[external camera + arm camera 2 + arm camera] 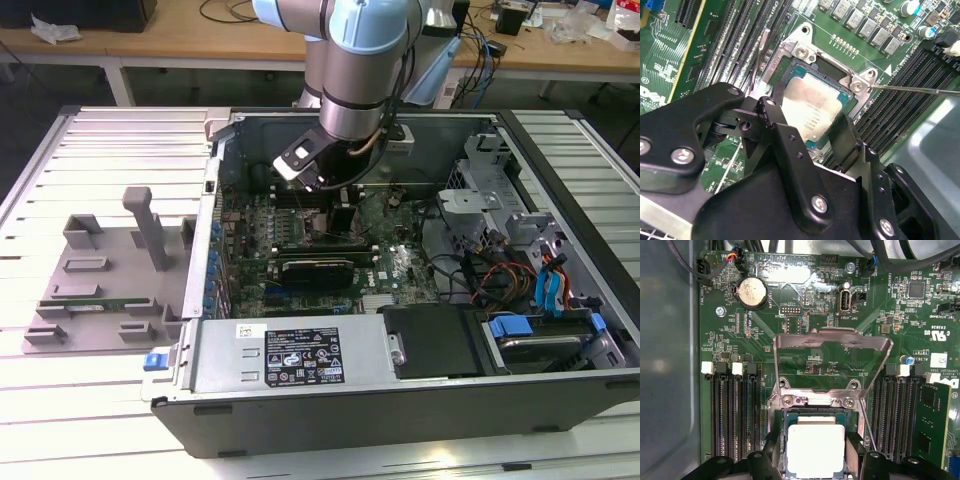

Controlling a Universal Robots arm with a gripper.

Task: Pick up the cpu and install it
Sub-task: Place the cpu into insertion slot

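gripper (809, 125) straddles cpu (816, 447) sat in mobo socket (815, 401), can't tell if clamped.

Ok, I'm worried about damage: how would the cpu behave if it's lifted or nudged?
The cpu looks like a stiff flat plate, so it probably won't flex. Its smooth metal top may be slippery. It sits low inside the socket frame, so a sideways nudge would likely jam it, not slide it.
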